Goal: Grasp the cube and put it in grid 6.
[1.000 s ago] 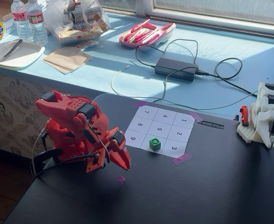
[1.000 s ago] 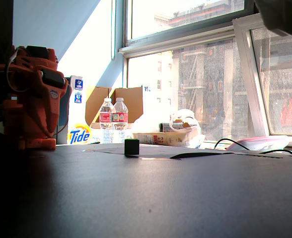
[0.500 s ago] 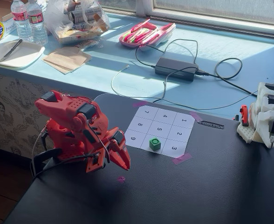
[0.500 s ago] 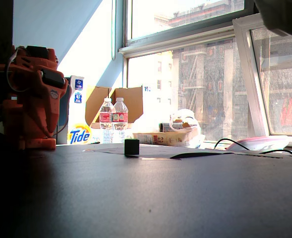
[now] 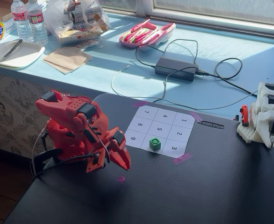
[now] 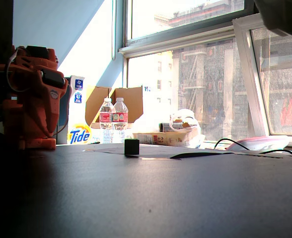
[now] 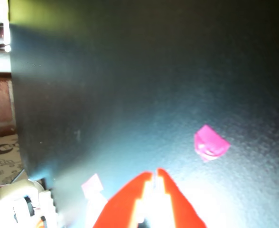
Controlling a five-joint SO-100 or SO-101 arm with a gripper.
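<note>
The tiny green cube [image 5: 154, 143] sits on the white paper grid [image 5: 158, 130], on the square marked 6, between squares 9 and 3. In a fixed view from table level it shows as a small dark block [image 6: 131, 147]. My red gripper [image 5: 123, 164] is folded low near the arm's base, left of the grid and apart from the cube. Its jaws are shut and empty. In the wrist view the gripper [image 7: 155, 172] points at bare black table; the cube is out of that view.
A pink tape scrap [image 7: 210, 143] lies on the black table just beyond the gripper tips, also in a fixed view [image 5: 121, 178]. A white device [image 5: 265, 116] stands at the table's right edge. Cables and a power brick [image 5: 176, 68] lie on the blue sill behind.
</note>
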